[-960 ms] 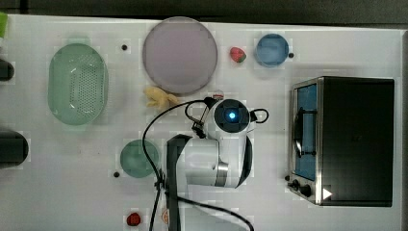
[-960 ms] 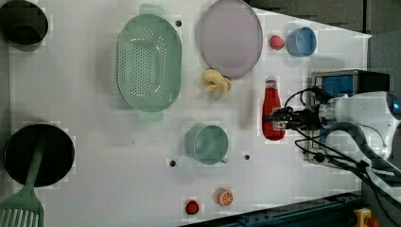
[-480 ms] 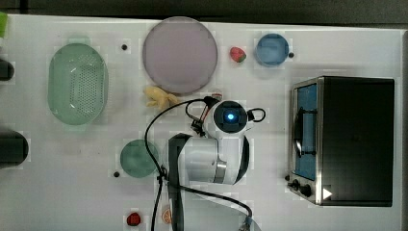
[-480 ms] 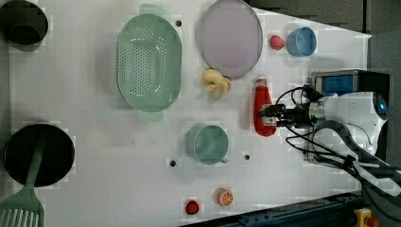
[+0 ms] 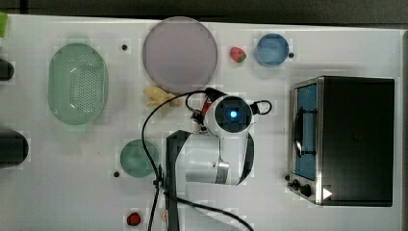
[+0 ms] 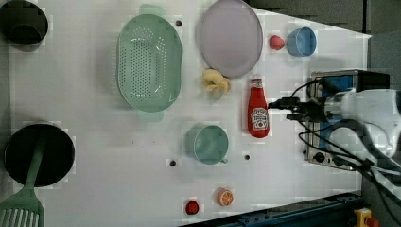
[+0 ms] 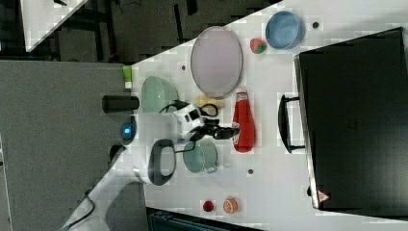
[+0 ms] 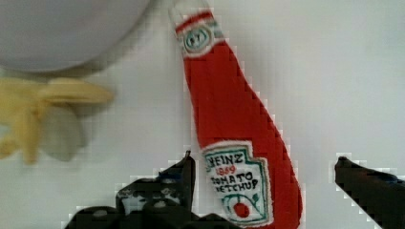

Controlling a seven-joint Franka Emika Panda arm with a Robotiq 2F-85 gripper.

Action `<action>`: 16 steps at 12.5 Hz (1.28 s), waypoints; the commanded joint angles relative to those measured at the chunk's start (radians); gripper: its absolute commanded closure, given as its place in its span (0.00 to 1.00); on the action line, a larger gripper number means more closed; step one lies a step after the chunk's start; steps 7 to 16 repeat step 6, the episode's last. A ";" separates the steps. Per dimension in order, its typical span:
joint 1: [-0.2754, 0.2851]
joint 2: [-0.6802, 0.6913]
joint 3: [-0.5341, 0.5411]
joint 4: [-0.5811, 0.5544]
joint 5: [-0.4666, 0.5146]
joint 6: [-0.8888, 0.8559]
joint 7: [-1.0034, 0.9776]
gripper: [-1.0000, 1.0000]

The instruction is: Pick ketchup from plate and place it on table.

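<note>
ketchup (image 6: 258, 113): lies flat on the table (image 6: 94, 156), just off the plate (image 6: 229, 38), cap end toward it
gripper (image 8: 262, 179): spread wide, fingers either side of the bottle, gripping nothing
progress: placing looks done, only withdrawal left
change: jaws wider than a second ago, bottle released

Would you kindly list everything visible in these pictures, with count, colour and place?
ketchup: one, red, lying on the table just off the plate's rim
plate: one, pale mauve, far edge
table: one, white
colander: one, pale green, the left view's left of the plate
yellow toy: one, beside the ketchup's cap
blue bowl: one, far corner
strawberry: one, red, next to the blue bowl
green cup: one, near the ketchup's base
oven: one, black, the top view's right
black pot: one, holding a green spatula
gripper: one, black, open around the ketchup's base
</note>
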 commanded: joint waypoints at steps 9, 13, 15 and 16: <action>0.001 -0.153 0.023 0.388 0.007 -0.458 0.412 0.00; 0.001 -0.153 0.023 0.388 0.007 -0.458 0.412 0.00; 0.001 -0.153 0.023 0.388 0.007 -0.458 0.412 0.00; 0.001 -0.153 0.023 0.388 0.007 -0.458 0.412 0.00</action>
